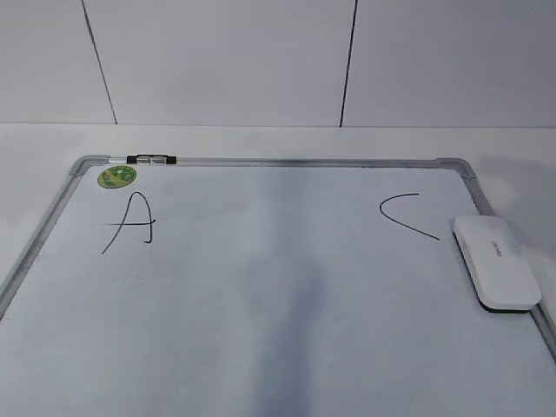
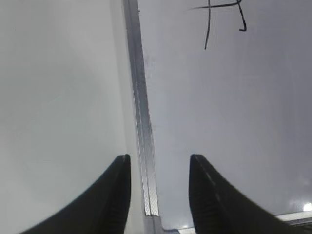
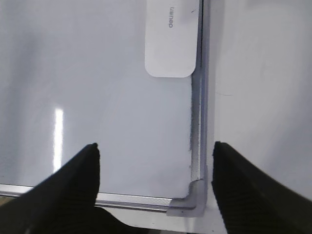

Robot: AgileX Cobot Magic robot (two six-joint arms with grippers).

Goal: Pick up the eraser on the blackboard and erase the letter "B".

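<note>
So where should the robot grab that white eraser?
Probably across the two long sides of the eraser, near its middle, coming straight down. It lies flat on the whiteboard by the right frame, and its narrow width should fit the open right gripper.

Handwritten black "A" [image 1: 130, 223] on the blackboard [image 1: 261, 347], just below the round green sticker [image 1: 116, 177], whose print is too small to read. Handwritten "C" [image 1: 407, 215] well to the right of that sticker, beside the eraser [image 1: 493, 261]. Small grey lettering on the eraser's top, too blurred to read with certainty.
</note>
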